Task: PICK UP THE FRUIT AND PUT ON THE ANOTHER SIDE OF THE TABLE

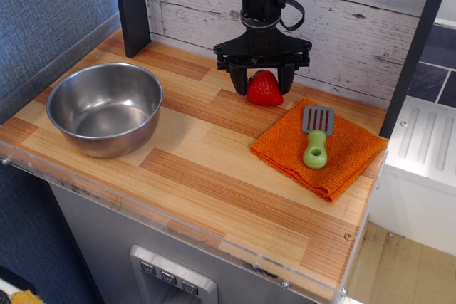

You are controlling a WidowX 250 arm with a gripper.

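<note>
The fruit, a small glossy red strawberry, sits between the two black fingers of my gripper at the back middle of the wooden table. The jaws stand closed against its sides, and its lower end is at or just above the tabletop. It is just left of the orange cloth's back corner. The black arm rises straight up from the gripper in front of the white plank wall.
A steel bowl stands at the left. An orange cloth lies at the right with a green-handled grey spatula on it. A dark post stands at the back left. A clear edge strip runs along the front.
</note>
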